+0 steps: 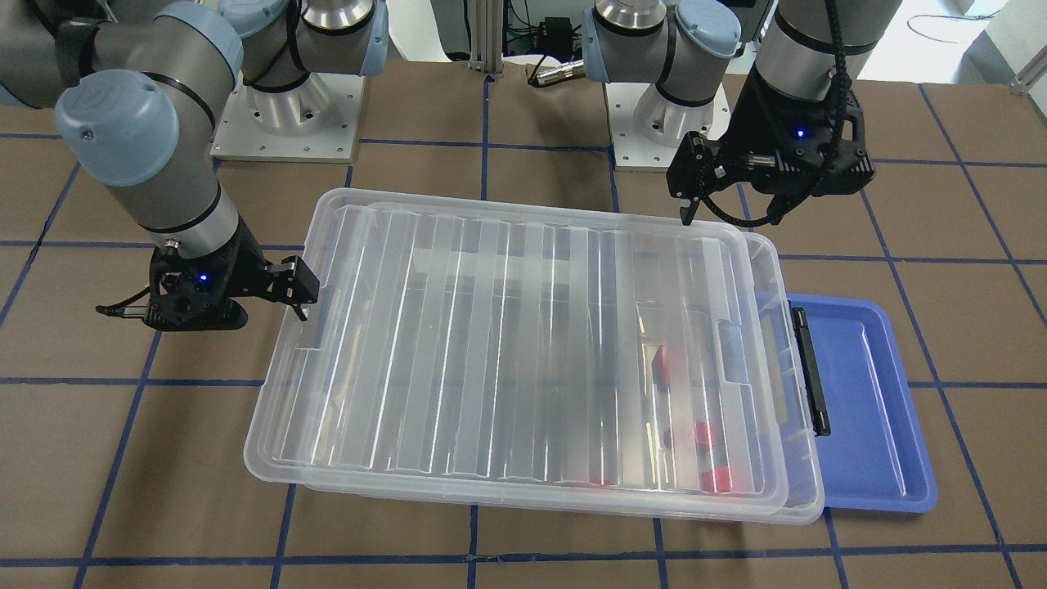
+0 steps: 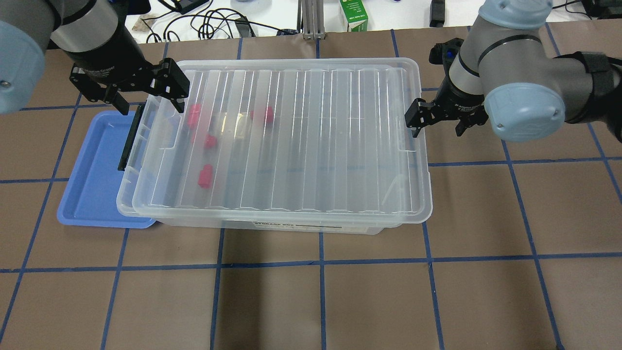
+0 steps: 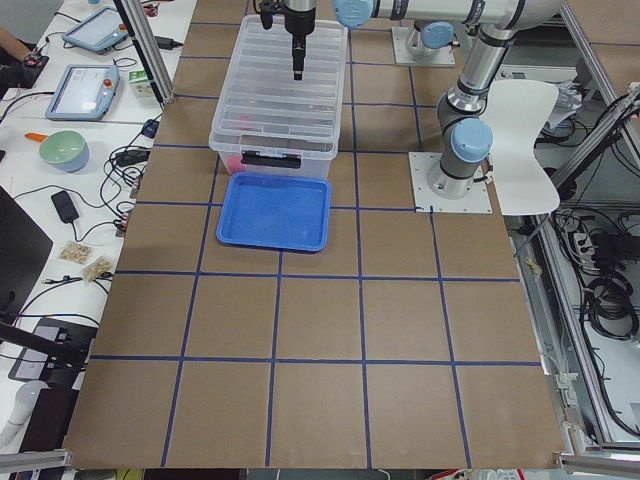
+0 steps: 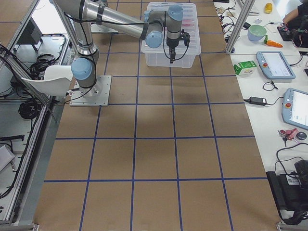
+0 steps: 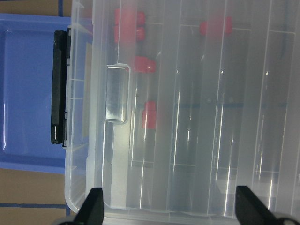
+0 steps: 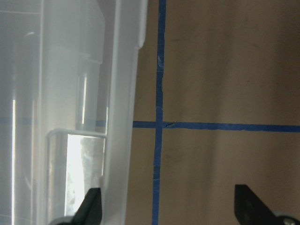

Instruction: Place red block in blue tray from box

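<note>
The box (image 2: pixel 291 146) is a clear bin with a ribbed lid on top, and it also shows in the front view (image 1: pixel 523 352). Several red blocks (image 2: pixel 205 176) lie inside near its latch end, seen blurred through the lid (image 1: pixel 661 364) (image 5: pixel 149 115). The blue tray (image 2: pixel 92 170) lies beside that end, partly under the box, and is empty (image 1: pixel 867 393). My left gripper (image 2: pixel 148 99) is open and empty above the box's far corner by the black latch (image 2: pixel 129 141). My right gripper (image 2: pixel 437 125) is open and empty at the opposite short end, straddling the lid's edge (image 6: pixel 124 117).
A green carton (image 2: pixel 354 14) and cables lie beyond the table's far edge. Blue tape lines (image 2: pixel 320 262) grid the brown table. Tablets and a bowl sit on a side bench (image 3: pixel 90 90). Both arm bases (image 1: pixel 286 123) stand at the robot's side of the table.
</note>
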`<state>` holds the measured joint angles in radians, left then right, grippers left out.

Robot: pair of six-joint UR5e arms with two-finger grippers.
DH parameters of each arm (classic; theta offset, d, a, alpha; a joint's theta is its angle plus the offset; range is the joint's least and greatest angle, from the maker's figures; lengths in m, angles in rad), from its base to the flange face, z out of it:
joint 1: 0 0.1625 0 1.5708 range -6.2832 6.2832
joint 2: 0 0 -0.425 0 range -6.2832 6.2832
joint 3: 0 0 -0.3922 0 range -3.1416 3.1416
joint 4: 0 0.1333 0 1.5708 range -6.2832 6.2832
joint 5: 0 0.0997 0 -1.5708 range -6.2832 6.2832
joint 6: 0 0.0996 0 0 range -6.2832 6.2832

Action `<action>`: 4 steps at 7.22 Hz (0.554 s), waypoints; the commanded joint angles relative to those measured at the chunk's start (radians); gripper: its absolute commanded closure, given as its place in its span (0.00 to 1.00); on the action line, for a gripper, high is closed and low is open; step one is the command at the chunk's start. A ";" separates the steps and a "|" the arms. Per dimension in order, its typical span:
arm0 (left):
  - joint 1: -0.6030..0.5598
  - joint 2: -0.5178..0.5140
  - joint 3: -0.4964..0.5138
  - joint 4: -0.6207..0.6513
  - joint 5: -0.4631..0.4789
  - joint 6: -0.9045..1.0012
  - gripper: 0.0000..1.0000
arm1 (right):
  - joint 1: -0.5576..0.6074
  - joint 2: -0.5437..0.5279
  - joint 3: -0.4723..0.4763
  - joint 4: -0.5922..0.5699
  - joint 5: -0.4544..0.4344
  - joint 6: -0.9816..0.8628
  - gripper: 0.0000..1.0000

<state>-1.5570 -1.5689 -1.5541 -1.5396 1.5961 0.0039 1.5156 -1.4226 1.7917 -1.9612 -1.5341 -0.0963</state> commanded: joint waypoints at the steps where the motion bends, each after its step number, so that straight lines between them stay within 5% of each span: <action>1: -0.005 -0.006 -0.001 0.001 -0.001 -0.005 0.00 | -0.060 -0.001 -0.002 0.004 -0.008 -0.065 0.00; 4: -0.005 -0.014 0.002 0.003 -0.019 -0.010 0.00 | -0.096 -0.001 -0.035 0.014 -0.034 -0.143 0.00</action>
<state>-1.5615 -1.5793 -1.5536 -1.5376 1.5891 -0.0032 1.4381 -1.4245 1.7793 -1.9551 -1.5595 -0.2042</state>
